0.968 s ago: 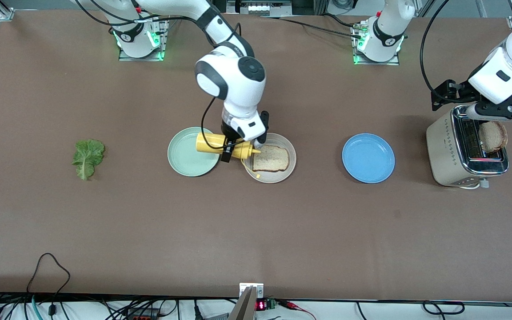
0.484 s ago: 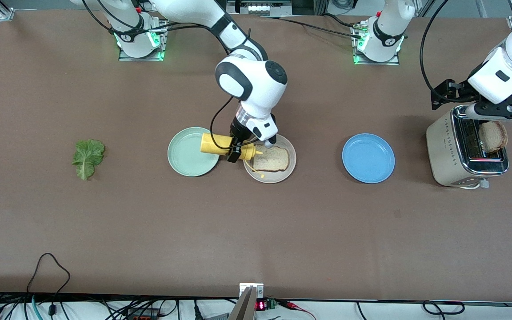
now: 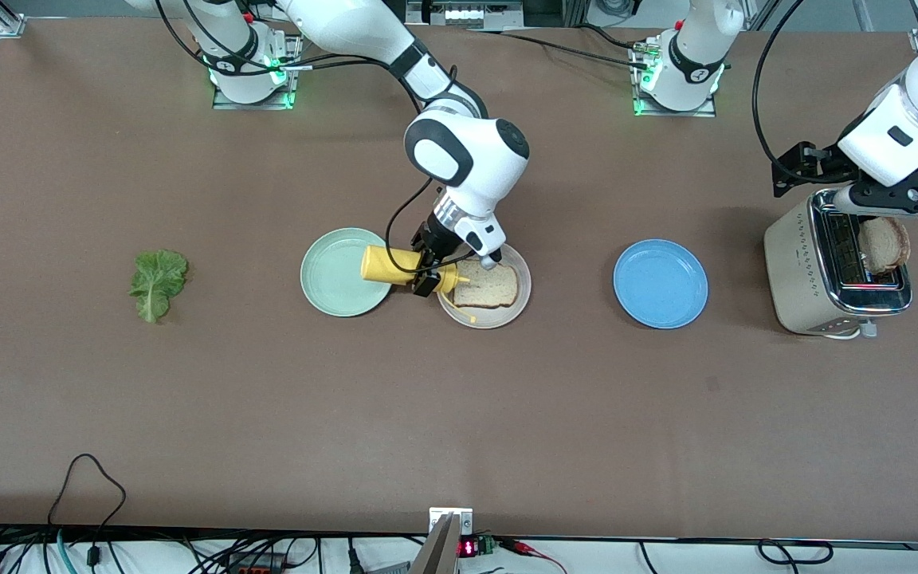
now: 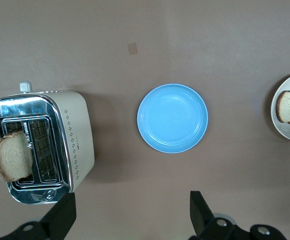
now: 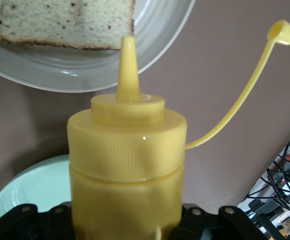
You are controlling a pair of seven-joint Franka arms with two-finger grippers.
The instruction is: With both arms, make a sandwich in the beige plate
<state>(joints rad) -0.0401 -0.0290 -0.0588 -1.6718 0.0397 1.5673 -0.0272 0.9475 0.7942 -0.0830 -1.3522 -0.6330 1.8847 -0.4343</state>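
Observation:
One bread slice [image 3: 487,285] lies on the beige plate [image 3: 491,316]. My right gripper [image 3: 425,275] is shut on a yellow squeeze bottle [image 3: 391,265] and holds it on its side over the gap between the mint-green plate and the beige plate. In the right wrist view the bottle [image 5: 127,150] points its nozzle at the bread [image 5: 60,22]; its open cap [image 5: 283,32] dangles on a strap. A second slice [image 3: 885,243] sticks up from the toaster [image 3: 806,271]. My left gripper [image 3: 901,199] is open and empty over the toaster. The lettuce leaf [image 3: 158,283] lies toward the right arm's end.
The mint-green plate [image 3: 331,279] is beside the beige plate, toward the right arm's end. The blue plate [image 3: 660,283] lies between the beige plate and the toaster. Cables run along the table's edge nearest the front camera.
My right arm has carried the bottle a little toward the beige plate, bringing its nozzle closer to the bread. The left arm has not moved.

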